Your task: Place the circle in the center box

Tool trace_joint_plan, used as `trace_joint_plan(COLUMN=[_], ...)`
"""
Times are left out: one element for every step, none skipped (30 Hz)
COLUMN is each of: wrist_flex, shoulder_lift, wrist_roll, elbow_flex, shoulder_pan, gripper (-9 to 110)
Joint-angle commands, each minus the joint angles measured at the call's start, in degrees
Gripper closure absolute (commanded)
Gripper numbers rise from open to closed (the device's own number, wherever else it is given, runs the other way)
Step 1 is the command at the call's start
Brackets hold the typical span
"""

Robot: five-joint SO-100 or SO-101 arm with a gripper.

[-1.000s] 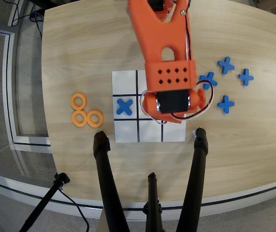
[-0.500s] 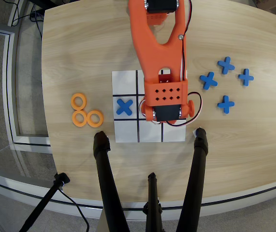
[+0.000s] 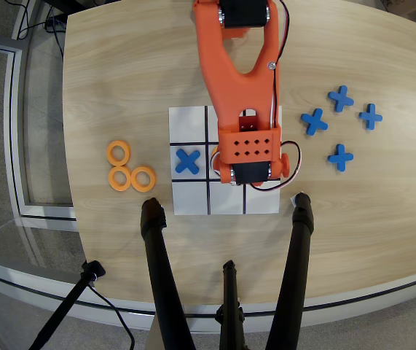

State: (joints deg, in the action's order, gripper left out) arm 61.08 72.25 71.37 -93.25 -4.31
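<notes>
The white grid sheet (image 3: 189,124) lies in the middle of the wooden table. My orange arm reaches down from the top of the overhead view, and its wrist and gripper (image 3: 245,166) hang over the center box (image 3: 213,173), hiding nearly all of it. The fingertips are hidden under the wrist, so I cannot tell whether they are open or hold anything. A small orange sliver (image 3: 216,152) shows at the wrist's left edge; I cannot tell whether it is a ring. Three orange rings (image 3: 130,172) lie left of the sheet.
A blue cross (image 3: 187,161) lies in the sheet's middle-left square. Several blue crosses (image 3: 341,157) lie on the table to the right. Black tripod legs (image 3: 157,248) (image 3: 300,240) stand at the front edge. The table's left edge drops off beside the rings.
</notes>
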Motion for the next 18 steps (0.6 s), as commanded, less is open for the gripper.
trace_joint_plan(wrist_flex=[-0.4,-0.6,-1.0,-1.2,-1.5,-1.5,-1.5,-1.5,-1.5,-1.5,-1.5,-1.5,-1.4,-1.2,-1.2,-1.1,-1.1,-1.1], shoulder_lift=[-0.2,-0.5,-1.0,-1.3,-1.8,-2.1,-2.5,-2.7,-2.8,-2.8,-2.9,-2.9,-2.9,-2.9,-2.9,-2.9,-2.9,-2.8], wrist_roll=[-0.6,-0.8,-0.9,-1.1,-1.1,-1.2,-1.2,-1.2,-1.2,-1.2,-1.2,-1.2,-1.1,-1.1,-1.1,-1.2,-1.2,-1.2], elbow_flex=[2.8,3.0,3.3,3.6,4.0,4.5,4.8,5.0,5.1,5.1,5.1,5.1,5.1,5.1,5.1,5.1,5.1,5.2], shoulder_pan=[-0.3,-0.3,-0.4,-0.4,-0.4,-0.4,-0.4,-0.4,-0.4,-0.3,-0.2,-0.2,-0.1,-0.1,-0.1,0.0,0.0,0.1], gripper=[102,102,102,102,102,102,102,102,102,102,102,102,102,102,101,100,99,98])
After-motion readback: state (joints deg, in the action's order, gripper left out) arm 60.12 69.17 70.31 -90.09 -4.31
